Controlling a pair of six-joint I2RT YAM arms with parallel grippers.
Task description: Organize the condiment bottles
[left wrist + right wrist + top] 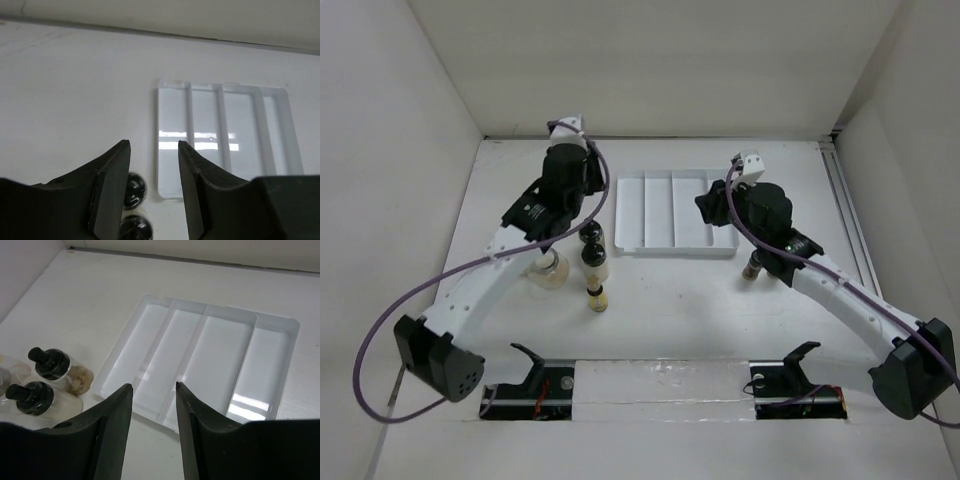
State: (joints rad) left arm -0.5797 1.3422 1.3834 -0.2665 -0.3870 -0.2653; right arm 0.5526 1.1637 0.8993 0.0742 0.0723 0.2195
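1. The left jaws stand apart with nothing between them, left of the white tray [660, 205].
2. The right jaws are also parted and empty, over the tray's right side.
3. Two black-capped bottles [591, 236] sit just off the tray's near-left corner, with a yellowish bottle [596, 298] nearer than them.
4. A clear jar [550, 270] lies further left, partly under the left arm.
5. A dark bottle [753, 266] stands on the bench near the tray's near-right corner.

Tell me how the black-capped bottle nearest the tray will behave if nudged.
The black-capped bottle appears upright, tall and narrow, so a high nudge would likely tip it. Its round body would probably roll once down. The second black-capped bottle sits close beside it and might get knocked too.
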